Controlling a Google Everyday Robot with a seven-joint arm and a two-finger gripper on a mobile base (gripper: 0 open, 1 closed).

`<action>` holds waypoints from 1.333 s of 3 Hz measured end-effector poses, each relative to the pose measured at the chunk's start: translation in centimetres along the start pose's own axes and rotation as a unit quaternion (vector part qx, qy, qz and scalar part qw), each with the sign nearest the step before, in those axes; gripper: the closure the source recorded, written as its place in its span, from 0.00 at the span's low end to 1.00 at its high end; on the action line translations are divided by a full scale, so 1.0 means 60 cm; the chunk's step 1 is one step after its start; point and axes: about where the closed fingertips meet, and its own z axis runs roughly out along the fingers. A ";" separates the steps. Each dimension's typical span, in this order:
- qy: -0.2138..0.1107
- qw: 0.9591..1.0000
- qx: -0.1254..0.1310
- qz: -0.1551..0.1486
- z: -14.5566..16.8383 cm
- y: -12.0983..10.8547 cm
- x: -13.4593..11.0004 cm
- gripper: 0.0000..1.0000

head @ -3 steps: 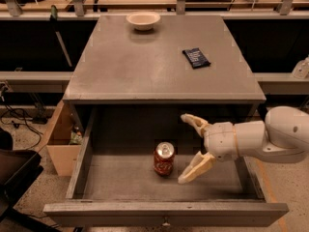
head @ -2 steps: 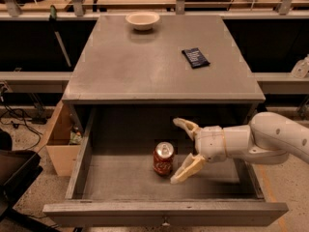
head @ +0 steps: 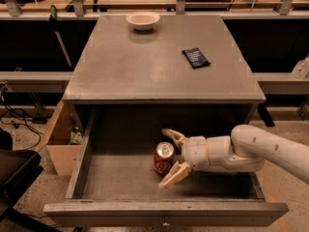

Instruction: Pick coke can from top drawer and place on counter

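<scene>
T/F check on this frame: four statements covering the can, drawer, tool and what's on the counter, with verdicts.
1. The coke can stands upright inside the open top drawer. True.
2. The tool is shut on the coke can. False: it is in the drawer with its fingers spread open, one on each side of the can.
3. A bowl sits near the far edge of the counter. True.
4. The dark blue packet lies in the drawer beside the can. False: it lies on the counter, toward the right side.
</scene>
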 end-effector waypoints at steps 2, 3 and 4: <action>-0.004 1.000 -0.004 0.008 0.032 -0.003 0.020 0.41; -0.004 1.000 -0.005 0.008 0.035 -0.002 0.019 0.64; -0.005 1.000 -0.007 0.008 0.038 -0.001 0.018 0.87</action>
